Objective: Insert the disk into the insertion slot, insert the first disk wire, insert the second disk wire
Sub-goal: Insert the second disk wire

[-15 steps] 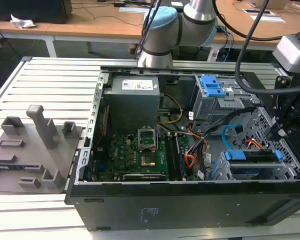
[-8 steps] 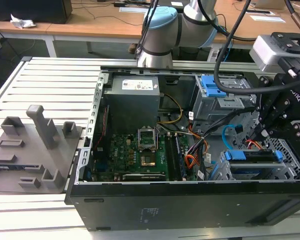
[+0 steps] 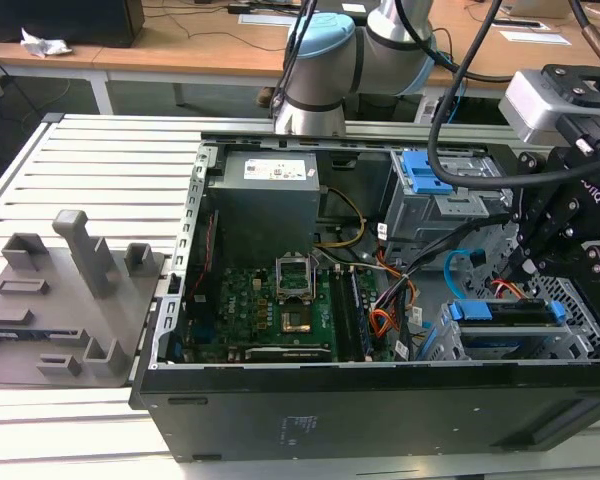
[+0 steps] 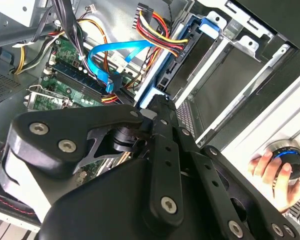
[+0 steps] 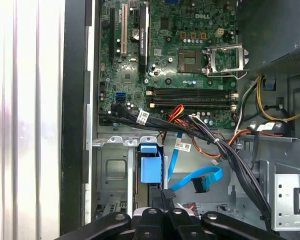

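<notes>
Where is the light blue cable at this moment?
In the exterior view, the light blue cable loops inside the computer case on the exterior view's right, between the blue-latched grey bay and the disk.

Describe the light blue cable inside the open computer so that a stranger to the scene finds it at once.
Find the silver drive cage at the exterior view's right end of the open black computer case. Between it and the motherboard, a light blue cable curves in a loop, ending in a small dark plug. It is flat; neighbouring wires are thin and red, orange or black.
</notes>
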